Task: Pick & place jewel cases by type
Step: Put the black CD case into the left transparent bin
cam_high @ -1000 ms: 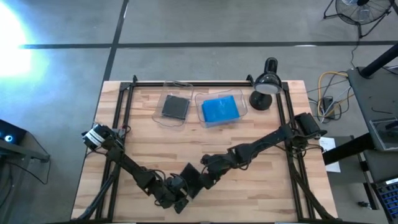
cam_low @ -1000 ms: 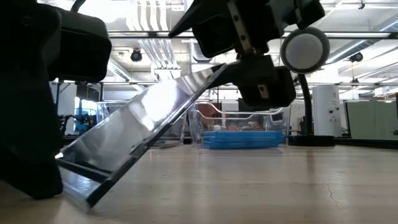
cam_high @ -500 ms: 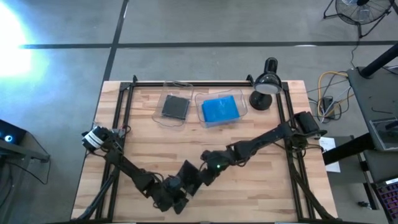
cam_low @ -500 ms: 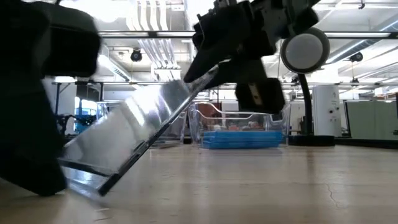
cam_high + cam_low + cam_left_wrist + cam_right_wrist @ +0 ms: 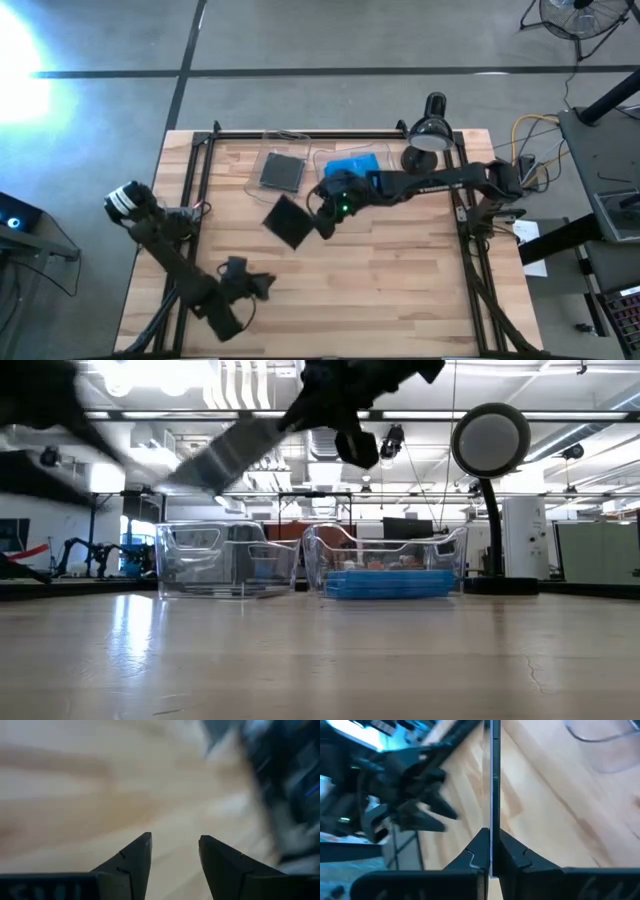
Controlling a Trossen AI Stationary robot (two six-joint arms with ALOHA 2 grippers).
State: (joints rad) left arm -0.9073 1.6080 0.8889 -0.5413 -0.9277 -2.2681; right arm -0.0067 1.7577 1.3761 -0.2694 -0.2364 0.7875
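Observation:
A dark jewel case (image 5: 288, 222) hangs in the air over the middle of the table, with my right gripper (image 5: 322, 218) shut on it. In the low view the case (image 5: 220, 455) shows blurred and tilted, high above the table. At the far edge stand two clear bins: the left bin (image 5: 256, 178) has a dark jewel case (image 5: 282, 172) lying flat in it, and the right bin (image 5: 392, 172) holds blue jewel cases (image 5: 358, 168). My left gripper (image 5: 255, 285) stands open near the front left, with nothing between its fingers (image 5: 142, 855). My right gripper pinches the dark case by its edge (image 5: 492, 837) between its two fingers (image 5: 479, 851), and the case runs on edge-on ahead of them. The fingers come at it from the table's right. The case is lifted clear of the table and tilted.
A black desk lamp (image 5: 428, 140) stands at the far right corner beside the blue-case bin. A black frame rail (image 5: 330, 135) runs along the table's far edge and down both sides. Bare wood lies between the bins and the near edge.
My right gripper has lifted the dark case off the table near the front edge and carried it up and toward the far edge, close to the bins. The case, which leaned with its lower edge on the table, now hangs clear. My left gripper has drawn back toward the table's left.

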